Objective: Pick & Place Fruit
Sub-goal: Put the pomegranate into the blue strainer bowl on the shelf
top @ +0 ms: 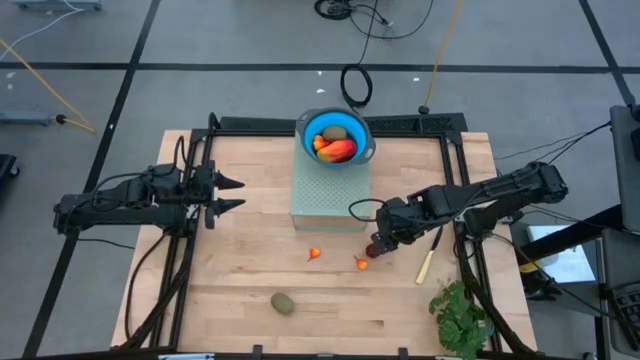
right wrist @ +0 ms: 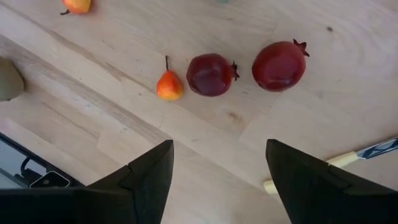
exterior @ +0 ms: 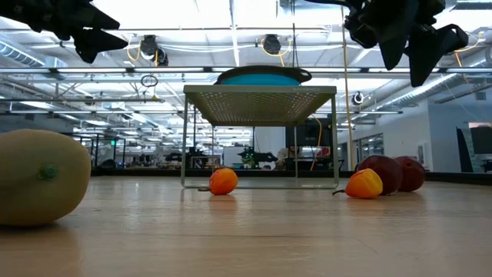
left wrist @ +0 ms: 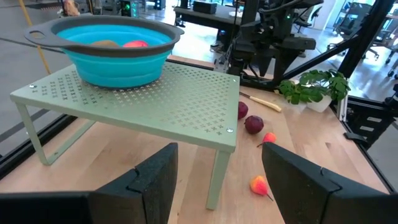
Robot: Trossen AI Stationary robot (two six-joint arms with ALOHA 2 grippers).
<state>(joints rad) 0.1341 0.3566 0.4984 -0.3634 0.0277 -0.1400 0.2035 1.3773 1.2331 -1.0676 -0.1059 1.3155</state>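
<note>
- We found two dark red round fruits [right wrist: 211, 74] [right wrist: 279, 65] lying side by side on the wooden table [top: 230, 290], close together; whether they touched we could not tell.
- A small orange fruit [right wrist: 168, 86] lay just beside the nearer red one, apart from it; a second small orange fruit [top: 314, 254] lay further toward the table's middle.
- A brownish-green oval fruit [top: 283, 302] rested alone near the front edge of the table, well apart from the others.
- Further fruit sat in the blue bowl [top: 308, 127]: a large orange-red oblong piece [top: 338, 150] and a brownish-green piece [top: 333, 133] were visible inside.
- The bowl stood on a pale green perforated rack [left wrist: 186, 106] at the back centre of the table.
- The right gripper [right wrist: 214, 165] hung above the two red fruits, clear of the table; its fingers [right wrist: 146, 174] stood wide apart and held nothing.
- The left gripper [top: 236, 194] waited at the left side of the table, pointing toward the rack, its fingers [left wrist: 155, 180] spread and empty.
- A yellow-handled knife [top: 427, 263] lay near the right gripper, to its right.
- A leafy green bunch [top: 460, 315] sat at the front right corner.
</note>
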